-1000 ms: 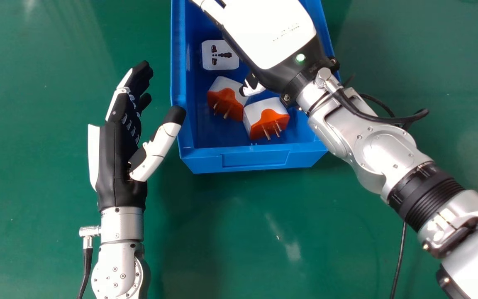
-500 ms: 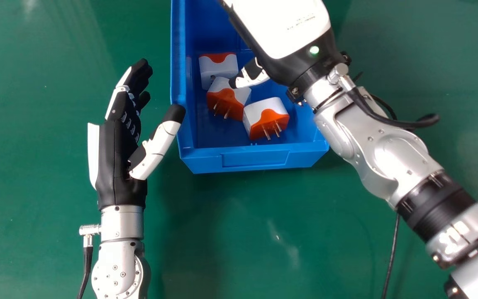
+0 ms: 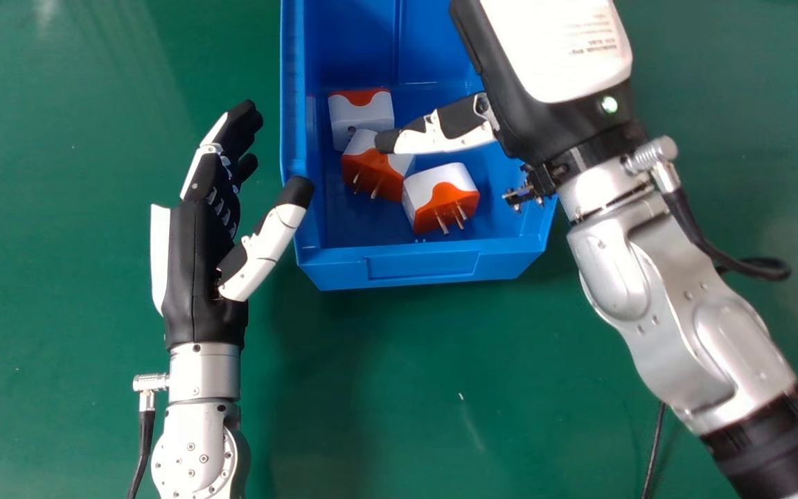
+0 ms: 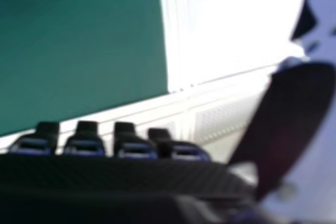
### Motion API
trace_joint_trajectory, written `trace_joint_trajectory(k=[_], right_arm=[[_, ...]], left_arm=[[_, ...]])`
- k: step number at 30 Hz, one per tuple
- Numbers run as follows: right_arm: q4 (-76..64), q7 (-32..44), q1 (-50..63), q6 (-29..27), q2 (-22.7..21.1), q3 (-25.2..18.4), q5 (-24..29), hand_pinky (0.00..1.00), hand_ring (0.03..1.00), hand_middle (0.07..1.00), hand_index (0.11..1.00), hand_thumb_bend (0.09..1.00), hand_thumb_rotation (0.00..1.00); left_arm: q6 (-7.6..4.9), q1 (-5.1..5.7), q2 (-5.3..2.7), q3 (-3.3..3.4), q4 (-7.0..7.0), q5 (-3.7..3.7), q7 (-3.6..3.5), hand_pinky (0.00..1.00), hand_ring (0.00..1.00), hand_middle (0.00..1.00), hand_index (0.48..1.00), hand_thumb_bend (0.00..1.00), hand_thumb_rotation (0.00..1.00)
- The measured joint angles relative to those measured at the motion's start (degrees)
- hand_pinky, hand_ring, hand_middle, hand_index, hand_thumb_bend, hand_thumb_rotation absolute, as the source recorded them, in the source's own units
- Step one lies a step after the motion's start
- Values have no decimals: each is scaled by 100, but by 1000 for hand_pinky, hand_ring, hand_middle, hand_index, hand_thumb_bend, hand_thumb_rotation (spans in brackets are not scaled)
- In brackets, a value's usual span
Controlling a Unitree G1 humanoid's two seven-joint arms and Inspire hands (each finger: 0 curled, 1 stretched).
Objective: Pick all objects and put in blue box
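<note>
Head view has the right hand [image 3: 558, 111] at upper right, slanting up-left with fingers [image 4: 84, 142] open, its thumb stretching over the blue box [image 3: 423, 267] and overlapping the middle adapter [image 3: 371, 172]; the left hand [image 3: 194, 270], at left, is open too. Inside the box, the middle adapter and right adapter [image 3: 440, 201] aim their prongs toward the frame's bottom, the rear adapter [image 3: 361, 114] its orange patch toward the top.

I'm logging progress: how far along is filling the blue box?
Looks done: three white-and-orange adapters lie in the blue box. In hand: nothing visible; the right hand hangs open over the box. Left: perhaps only withdrawing it, though I can't rule out objects out of sight.
</note>
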Motion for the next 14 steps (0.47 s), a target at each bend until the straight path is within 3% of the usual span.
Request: trace_joint_trajectory(k=[7, 14], right_arm=[[-218, -391, 526, -582, 75, -304, 216, 1000, 1000, 1000, 997, 970, 299], [6, -1148, 1125, -1912, 470, -825, 1375, 994, 991, 992, 990, 939, 360]], left_arm=[[0, 33, 6, 8, -18, -13, -20, 886, 904, 871, 836, 815, 489], [-15, 83, 28, 34, -27, 2, 29, 871, 893, 860, 832, 812, 490]])
